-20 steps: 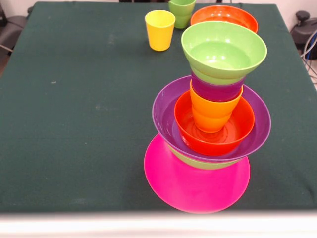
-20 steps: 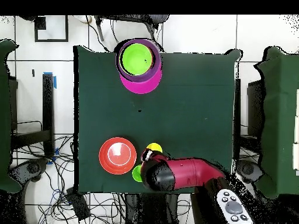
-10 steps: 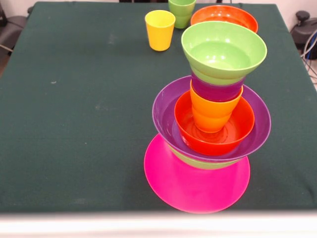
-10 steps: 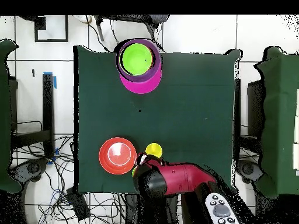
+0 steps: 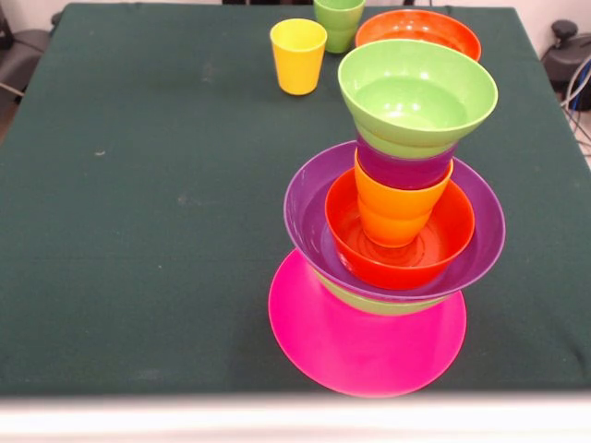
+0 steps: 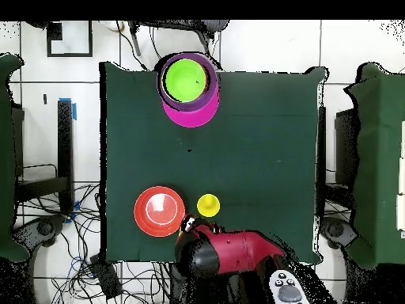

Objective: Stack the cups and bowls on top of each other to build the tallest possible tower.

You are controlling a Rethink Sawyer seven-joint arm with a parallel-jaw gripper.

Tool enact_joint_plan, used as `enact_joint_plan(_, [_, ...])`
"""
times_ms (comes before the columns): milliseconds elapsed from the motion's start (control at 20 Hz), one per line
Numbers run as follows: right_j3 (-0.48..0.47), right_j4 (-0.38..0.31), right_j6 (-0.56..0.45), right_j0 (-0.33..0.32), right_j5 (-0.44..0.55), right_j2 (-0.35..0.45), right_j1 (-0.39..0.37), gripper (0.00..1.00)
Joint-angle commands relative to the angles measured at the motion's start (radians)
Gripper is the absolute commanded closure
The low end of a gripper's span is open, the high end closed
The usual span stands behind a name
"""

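Since a second ago the red arm (image 6: pixel 225 255) has pulled back toward the tabletop's (image 5: pixel 157 194) edge in the overhead view, uncovering the yellow cup (image 6: pixel 209 205), which it partly hid before; nothing else has shifted. The claw itself cannot be made out under the arm's bulk, so whether it is released or clenched cannot be told, and the front view shows no part of it.

Just beside the arm's end stand the yellow cup, upright and mouth up, and the loose orange-red bowl (image 6: pixel 159 211), near each other but apart. A light green cup (image 5: pixel 339 22) shows only in the front view, between those two at the picture's top edge.

Well apart from the arm, at the opposite edge, stands the tower (image 5: pixel 397 212): a flat pink plate as the base, then a green layer, a purple bowl (image 5: pixel 305 208), an orange-red bowl, an orange cup (image 5: pixel 392 208), a purple cup and a light green bowl (image 5: pixel 416 92) on top.
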Motion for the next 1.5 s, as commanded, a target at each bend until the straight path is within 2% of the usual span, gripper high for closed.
enact_joint_plan(50, [0.053, 0.044, 0.159, 0.029, -0.076, -0.020, 0.065, 0.00])
enact_joint_plan(200, [0.046, 0.033, 0.158, 0.036, -0.116, -0.040, 0.106, 0.00])
enact_joint_plan(500, [0.004, 0.013, 0.157, 0.067, -0.234, -0.105, 0.235, 0.00])
enact_joint_plan(900, [-0.043, 0.024, 0.134, 0.086, -0.330, -0.149, 0.349, 0.00])
enact_joint_plan(1500, [-0.057, 0.046, 0.110, 0.087, -0.345, -0.150, 0.372, 0.00])
